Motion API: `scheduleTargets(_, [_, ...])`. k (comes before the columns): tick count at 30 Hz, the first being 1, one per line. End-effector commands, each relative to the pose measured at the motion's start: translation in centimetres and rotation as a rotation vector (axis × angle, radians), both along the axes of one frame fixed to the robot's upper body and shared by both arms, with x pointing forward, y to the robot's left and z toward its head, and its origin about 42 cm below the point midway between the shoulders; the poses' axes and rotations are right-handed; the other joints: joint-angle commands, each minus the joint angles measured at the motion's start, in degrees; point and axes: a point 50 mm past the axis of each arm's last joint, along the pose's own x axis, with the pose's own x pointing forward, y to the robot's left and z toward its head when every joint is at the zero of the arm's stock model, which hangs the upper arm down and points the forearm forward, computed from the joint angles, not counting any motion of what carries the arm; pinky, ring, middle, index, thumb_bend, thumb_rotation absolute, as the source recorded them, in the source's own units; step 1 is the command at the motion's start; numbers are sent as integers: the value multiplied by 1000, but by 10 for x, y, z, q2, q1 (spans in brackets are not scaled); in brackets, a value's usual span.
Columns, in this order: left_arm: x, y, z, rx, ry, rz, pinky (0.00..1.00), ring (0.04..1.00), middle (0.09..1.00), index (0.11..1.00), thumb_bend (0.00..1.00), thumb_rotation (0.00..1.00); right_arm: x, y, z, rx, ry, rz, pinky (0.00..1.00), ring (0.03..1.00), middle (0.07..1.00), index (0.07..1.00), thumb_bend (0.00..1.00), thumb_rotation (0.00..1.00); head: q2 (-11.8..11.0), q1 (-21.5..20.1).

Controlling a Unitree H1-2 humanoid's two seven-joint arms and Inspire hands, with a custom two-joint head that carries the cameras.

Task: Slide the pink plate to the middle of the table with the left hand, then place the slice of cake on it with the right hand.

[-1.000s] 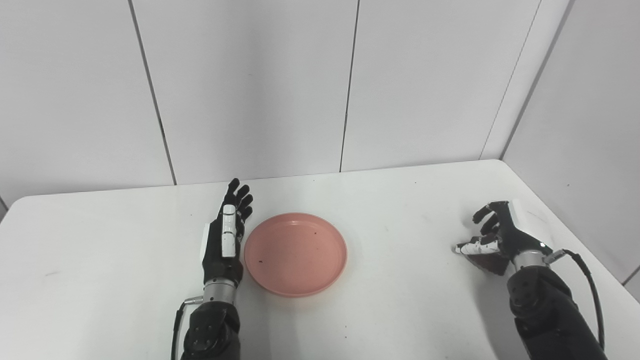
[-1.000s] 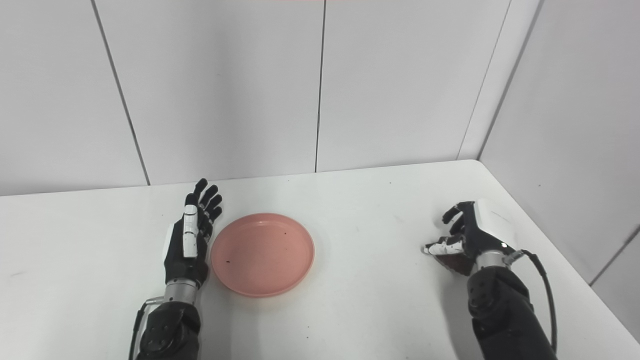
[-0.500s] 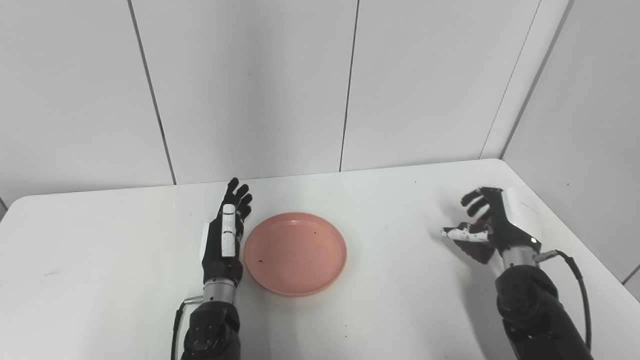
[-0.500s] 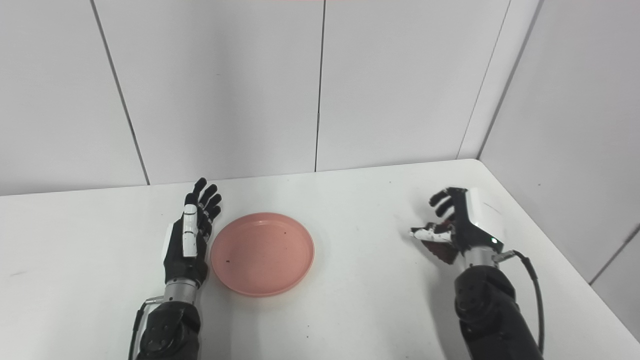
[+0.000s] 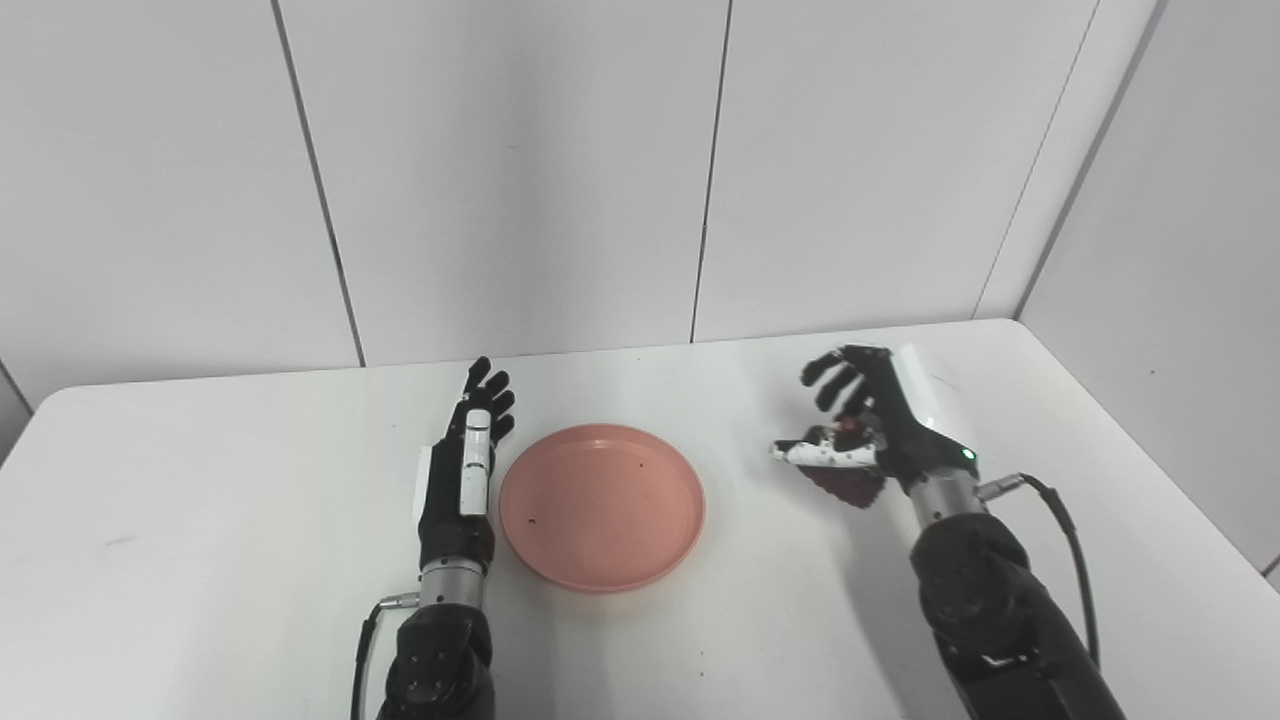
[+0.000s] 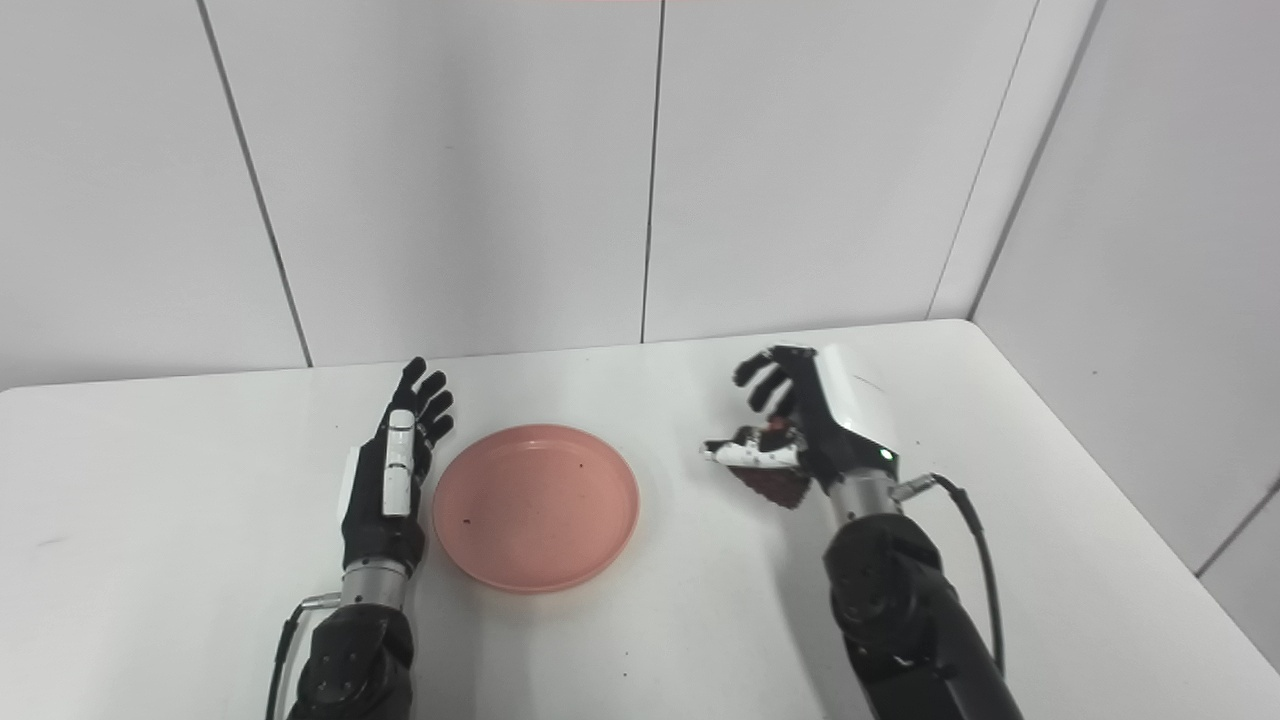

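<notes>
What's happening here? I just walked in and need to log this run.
The right hand holds a slice of cake above the table, to the right of the pink plate. The plate sits empty near the table's middle. The left hand rests open beside the plate's left rim.

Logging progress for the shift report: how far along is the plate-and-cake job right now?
Done: the round pink plate lies near the middle of the white table, the open left hand beside its left rim. In hand: the right hand holds the dark brown slice of cake above the table, right of the plate. Left: carrying it over the plate and setting it down.
</notes>
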Motion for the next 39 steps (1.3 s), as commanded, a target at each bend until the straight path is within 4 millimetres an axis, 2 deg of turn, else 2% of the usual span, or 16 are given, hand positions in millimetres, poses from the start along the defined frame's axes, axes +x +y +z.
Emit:
scheduleTargets(1, [-26, 6, -40, 20, 117, 27, 898, 906, 918, 914, 542, 1000, 6, 24, 35, -1, -100, 80, 128, 185, 466, 480, 523, 0, 1, 4])
scheduleTargets(8, [-30, 3, -39, 60, 116, 40, 942, 933, 939, 945, 569, 1000, 17, 76, 43, -5, -102, 192, 102, 156, 469, 480, 523, 0, 4, 17])
scheduleTargets(11, [-32, 1, -37, 103, 118, 53, 918, 925, 939, 949, 580, 1000, 21, 94, 42, -20, -102, 236, 96, 157, 470, 480, 523, 0, 4, 21])
scheduleTargets(14, [-34, -1, -37, 137, 106, 67, 901, 917, 934, 949, 575, 1000, 27, 114, 38, -39, -79, 273, 87, 147, 470, 480, 523, 0, 5, 25])
scheduleTargets(18, [-36, -2, -37, 159, 103, 65, 908, 925, 940, 954, 574, 1000, 37, 130, 26, -41, -35, 313, 107, 167, 470, 480, 522, 0, 6, 30])
scheduleTargets(20, [-37, -2, -37, 157, 104, 63, 910, 927, 941, 955, 575, 1000, 41, 134, 19, -58, -24, 323, 122, 186, 470, 480, 523, 0, 7, 32])
scheduleTargets(22, [-38, -3, -36, 151, 108, 61, 926, 935, 944, 955, 576, 1000, 45, 138, 11, -72, -1, 337, 155, 228, 406, 491, 516, 0, 7, 33])
scheduleTargets(25, [-38, -4, -36, 152, 114, 59, 931, 939, 945, 954, 576, 1000, 50, 142, 1, -84, 32, 354, 170, 246, 388, 495, 513, 0, 8, 33])
scheduleTargets(28, [-37, -4, -37, 142, 125, 54, 949, 943, 951, 958, 584, 1000, 55, 144, -12, -104, 73, 366, 198, 283, 390, 508, 512, 0, 8, 33])
scheduleTargets(30, [-37, -4, -37, 134, 129, 50, 956, 947, 955, 961, 593, 1000, 57, 144, -17, -98, 83, 366, 189, 274, 446, 491, 518, 0, 9, 33])
scheduleTargets(35, [-38, -4, -37, 122, 124, 51, 964, 959, 963, 968, 595, 1000, 62, 142, -33, -97, 83, 378, 185, 267, 472, 484, 522, 0, 9, 34])
scheduleTargets(36, [-38, -4, -37, 117, 123, 50, 964, 962, 965, 968, 593, 1000, 62, 141, -35, -96, 85, 379, 233, 321, 441, 504, 517, 0, 10, 34])
scheduleTargets(38, [-38, -4, -37, 110, 123, 50, 970, 970, 969, 968, 593, 1000, 63, 139, -38, -103, 93, 377, 356, 445, 451, 527, 516, 0, 10, 33])
scheduleTargets(39, [-39, -4, -37, 100, 123, 49, 974, 976, 970, 968, 589, 1000, 62, 137, -38, -106, 88, 379, 429, 521, 536, 518, 511, 49, 10, 33])
